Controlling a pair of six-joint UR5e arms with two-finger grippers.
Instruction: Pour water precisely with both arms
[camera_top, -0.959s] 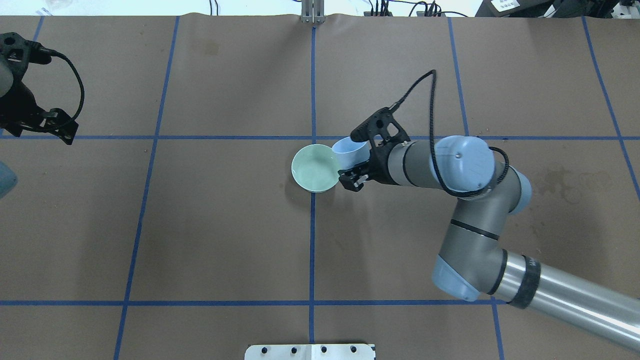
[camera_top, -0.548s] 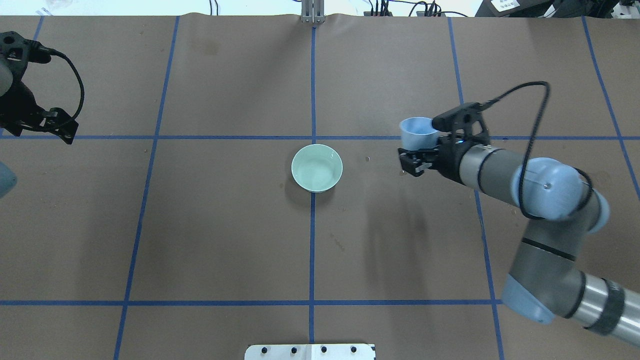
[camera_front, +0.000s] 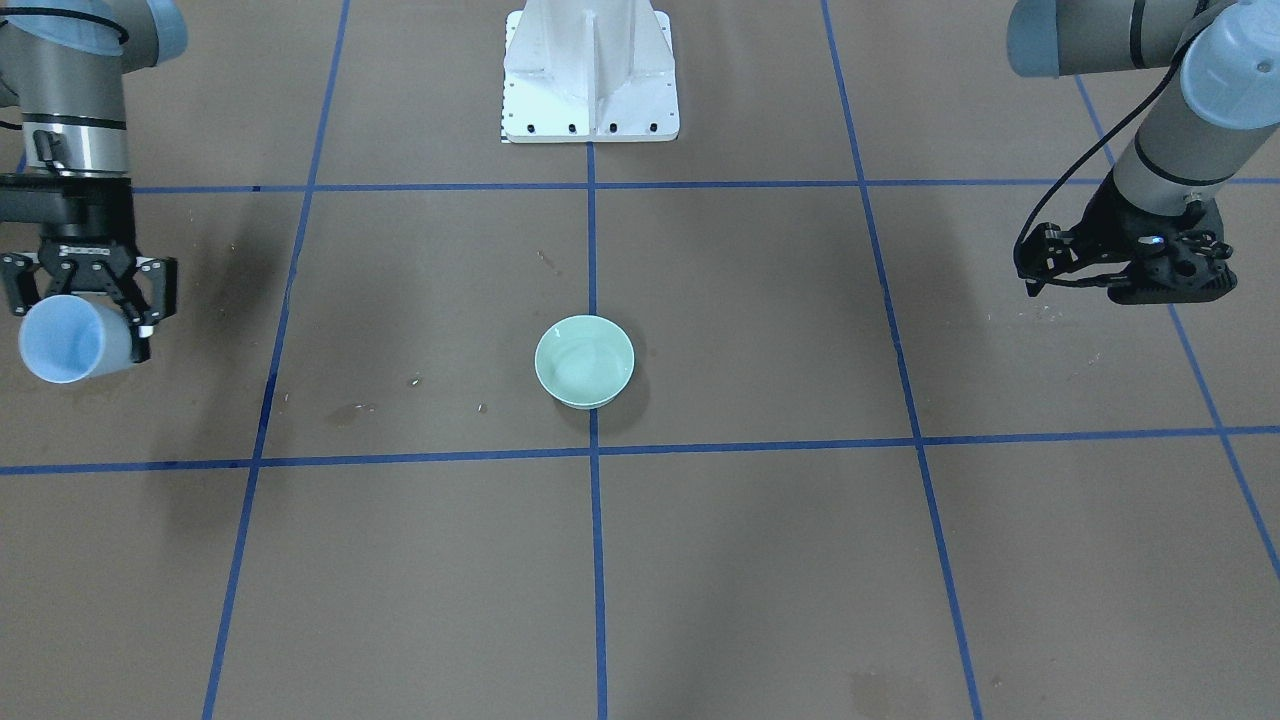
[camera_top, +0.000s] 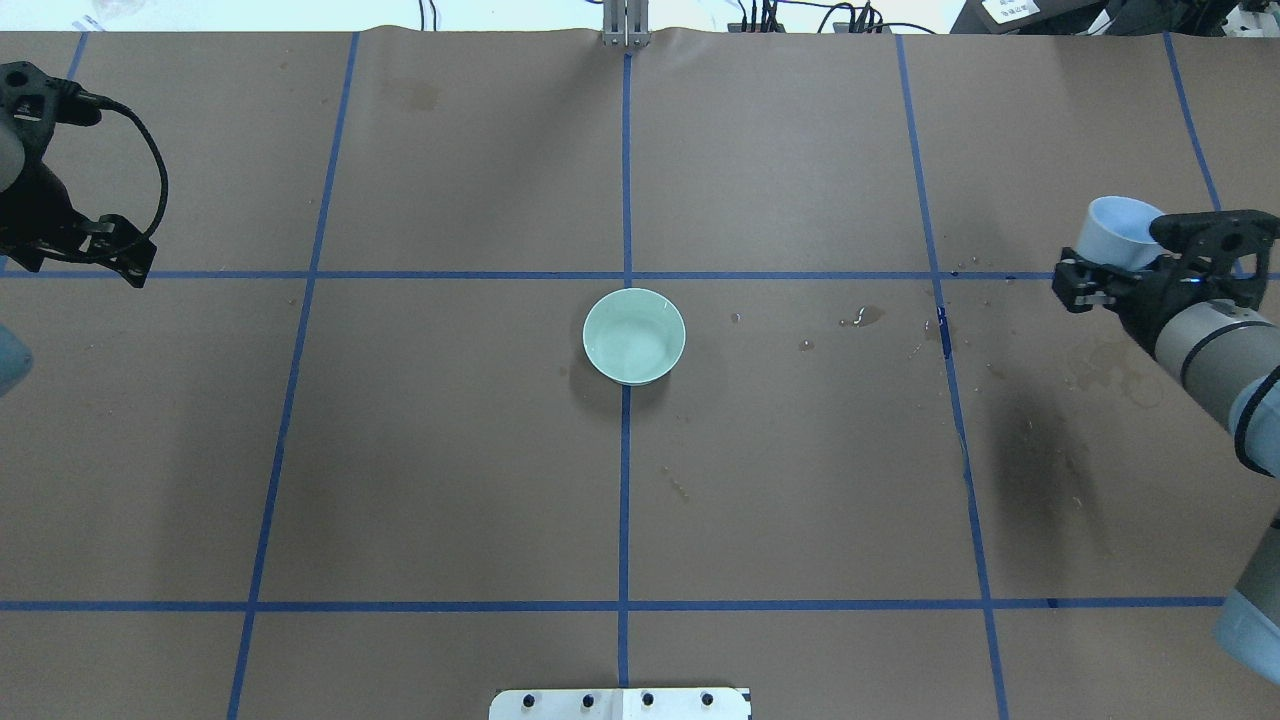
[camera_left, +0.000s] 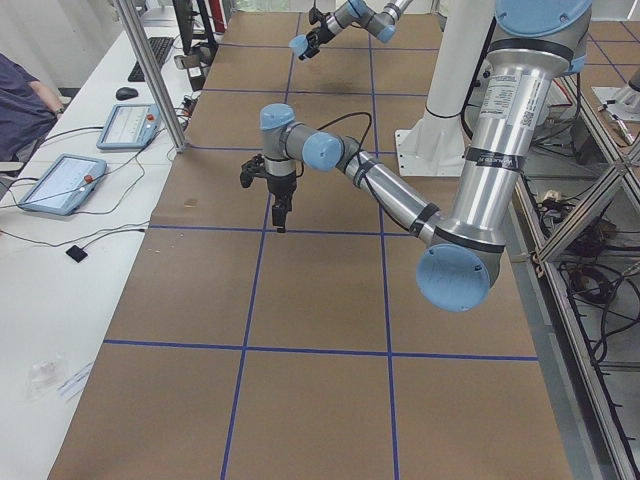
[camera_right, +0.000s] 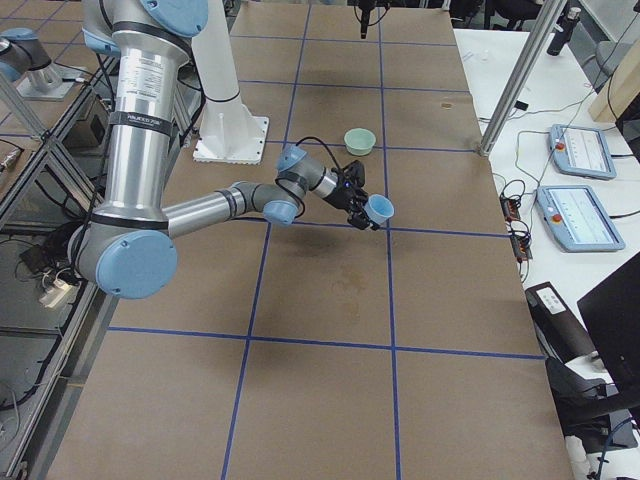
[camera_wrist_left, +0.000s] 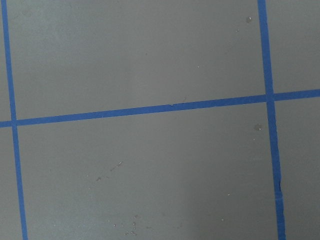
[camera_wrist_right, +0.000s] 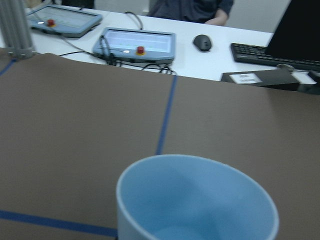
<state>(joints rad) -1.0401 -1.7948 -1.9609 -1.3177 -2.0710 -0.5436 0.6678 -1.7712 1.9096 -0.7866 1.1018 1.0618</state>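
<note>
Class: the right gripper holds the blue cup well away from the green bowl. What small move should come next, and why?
Probably lower the blue cup straight down and set it on the table. The right gripper holds it tilted in the air, far from the green bowl, with droplets on the paper between them, so pouring looks finished.

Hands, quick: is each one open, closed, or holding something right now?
Left hand: nothing visibly held; open.
Right hand: closed on the blue cup.
</note>
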